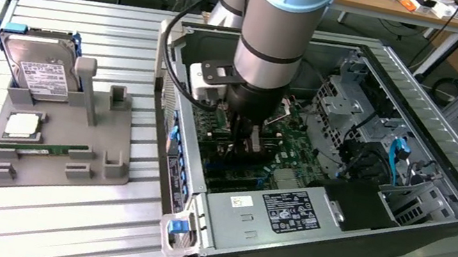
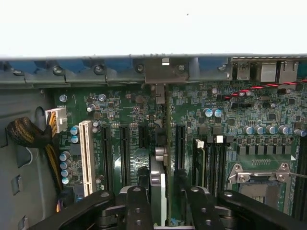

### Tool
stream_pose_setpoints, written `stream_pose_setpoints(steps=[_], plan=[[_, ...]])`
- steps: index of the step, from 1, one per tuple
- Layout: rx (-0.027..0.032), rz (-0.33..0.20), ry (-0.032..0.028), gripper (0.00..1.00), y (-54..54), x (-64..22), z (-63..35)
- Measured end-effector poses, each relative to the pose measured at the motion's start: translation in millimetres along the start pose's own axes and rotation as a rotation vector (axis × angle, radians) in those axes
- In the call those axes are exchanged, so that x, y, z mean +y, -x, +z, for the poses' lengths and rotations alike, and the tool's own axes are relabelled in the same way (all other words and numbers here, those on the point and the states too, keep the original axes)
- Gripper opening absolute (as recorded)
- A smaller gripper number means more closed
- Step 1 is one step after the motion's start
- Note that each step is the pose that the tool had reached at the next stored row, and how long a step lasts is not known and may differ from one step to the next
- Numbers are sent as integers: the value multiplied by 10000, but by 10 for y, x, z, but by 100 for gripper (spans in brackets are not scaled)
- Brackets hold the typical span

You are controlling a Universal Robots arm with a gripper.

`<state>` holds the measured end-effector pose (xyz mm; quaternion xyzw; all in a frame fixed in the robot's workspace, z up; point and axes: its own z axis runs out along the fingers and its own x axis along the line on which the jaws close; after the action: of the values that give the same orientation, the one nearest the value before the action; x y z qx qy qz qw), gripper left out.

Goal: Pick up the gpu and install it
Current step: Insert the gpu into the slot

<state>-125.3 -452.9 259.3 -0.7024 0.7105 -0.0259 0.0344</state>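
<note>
GPU point(image 2: 157, 187) is seen standing edge-on in a motherboard point(image 2: 230, 115) expansion slot inside the PC case point(image 1: 447, 174). End effector point(image 2: 163, 203) fingers are parted, flanking the card's top edge. Card judged light, stiff, fragile; best gripped by its edges.

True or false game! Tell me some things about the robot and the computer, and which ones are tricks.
1. The hard drive sits in the grey holder outside the computer case. True.
2. The gpu lies on the holder. False: it stands on edge on the motherboard, between the fingers of the claw.
3. The arm reaches into the case. True.
4. The case is closed. False: its side is open.
</note>
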Motion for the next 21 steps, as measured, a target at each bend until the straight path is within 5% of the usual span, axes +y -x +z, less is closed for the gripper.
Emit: stream_pose_setpoints(steps=[9,13,15,21], plan=[[5,-1,-3,33,32,-20,-245],[3,0,-4,13,35,-23,-259],[8,3,161,11,35,-170,-248],[11,5,484,11,33,-454,-223]])
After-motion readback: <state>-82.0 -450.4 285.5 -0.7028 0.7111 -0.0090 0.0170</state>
